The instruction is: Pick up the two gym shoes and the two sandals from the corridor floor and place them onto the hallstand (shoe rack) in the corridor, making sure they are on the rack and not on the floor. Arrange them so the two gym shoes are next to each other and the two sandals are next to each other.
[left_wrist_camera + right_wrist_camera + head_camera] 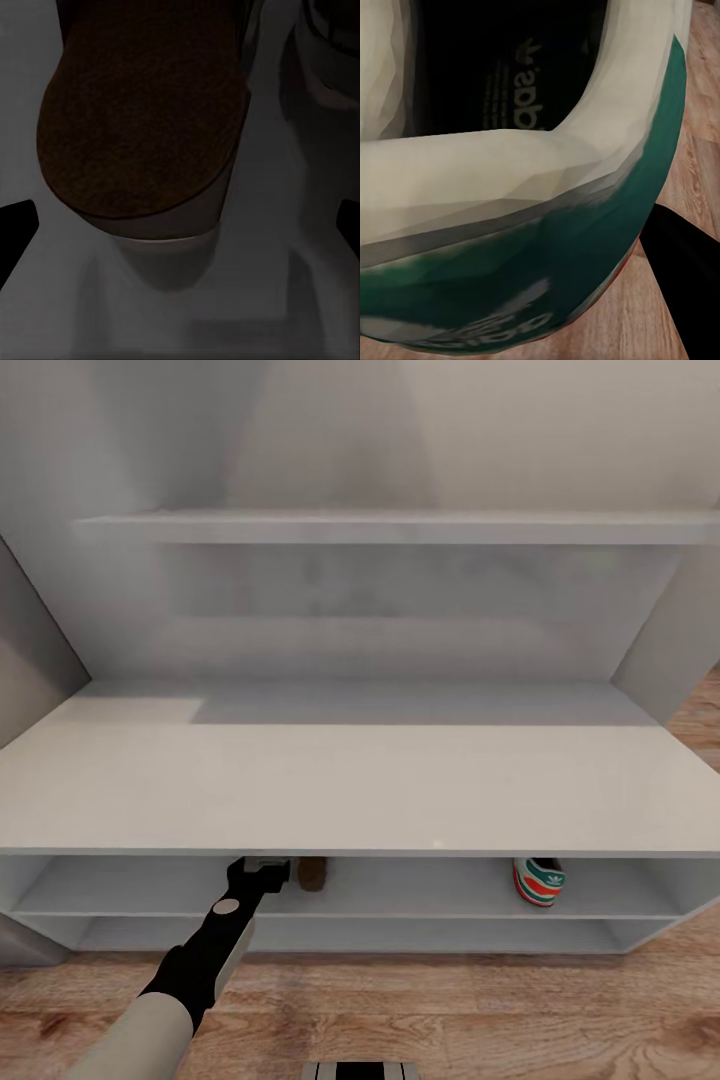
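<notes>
The white hallstand (360, 780) fills the head view, with two open tiers under its top. On the upper tier stand a dark brown sandal (313, 872) and, far to its right, a gym shoe (539, 881) with its heel outward. My left gripper (262, 866) reaches into that tier just left of the sandal. In the left wrist view the sandal (142, 112) lies on the white shelf just ahead of the open left gripper (180, 232), clear of both fingertips. In the right wrist view a white and green gym shoe (525, 187) sits tight against the camera above the corridor floor (690, 135), one black finger (682, 262) beside it.
A long white wall shelf (400, 526) runs above the hallstand's back. Side panels close it in at left and right. Wood plank floor (450, 1010) lies in front of the unit. A dim shape (330, 37) rests on the shelf beyond the sandal.
</notes>
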Available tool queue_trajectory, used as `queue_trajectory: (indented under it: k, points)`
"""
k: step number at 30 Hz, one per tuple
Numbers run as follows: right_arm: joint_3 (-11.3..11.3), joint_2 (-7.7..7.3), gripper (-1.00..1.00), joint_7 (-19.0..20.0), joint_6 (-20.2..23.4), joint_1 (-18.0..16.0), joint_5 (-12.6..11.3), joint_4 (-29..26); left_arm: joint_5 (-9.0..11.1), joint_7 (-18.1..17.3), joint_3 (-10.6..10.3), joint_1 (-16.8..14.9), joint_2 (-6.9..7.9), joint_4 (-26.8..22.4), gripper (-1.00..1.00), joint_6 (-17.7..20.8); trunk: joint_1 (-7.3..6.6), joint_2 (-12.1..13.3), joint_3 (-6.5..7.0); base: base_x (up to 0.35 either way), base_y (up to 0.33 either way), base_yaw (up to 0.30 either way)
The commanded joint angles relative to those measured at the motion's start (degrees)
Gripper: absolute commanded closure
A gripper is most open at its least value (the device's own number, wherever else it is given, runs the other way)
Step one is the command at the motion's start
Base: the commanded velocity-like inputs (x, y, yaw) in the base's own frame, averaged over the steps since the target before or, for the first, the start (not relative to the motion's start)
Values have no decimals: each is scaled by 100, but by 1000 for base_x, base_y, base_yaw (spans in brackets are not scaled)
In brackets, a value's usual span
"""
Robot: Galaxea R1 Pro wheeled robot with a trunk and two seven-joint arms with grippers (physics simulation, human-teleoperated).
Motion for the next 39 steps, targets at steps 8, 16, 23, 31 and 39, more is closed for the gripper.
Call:
queue_trajectory:
  k: [8,16,23,31,39]
  points:
    - [-7,1,100,50,25,-5,59,-6,8,42,-24,-1,4,-9,-100,18,-1,-2,-5,0,0,0]
    - [-7,1,100,50,25,-7,59,-6,16,42,-25,5,4,-9,-100,-105,-1,-2,-5,-114,0,0]
    - [-7,1,100,50,25,-3,59,-6,17,42,-19,7,4,-9,-100,-128,-1,-2,-5,-325,0,0]
    - [-7,1,100,50,25,-8,59,-6,17,42,-17,8,11,-9,-100,-281,-1,-2,-5,-338,0,0]
    - [-7,0,100,50,25,-5,59,-7,29,42,-17,15,13,-9,-100,-334,-1,-2,-5,-338,0,0]
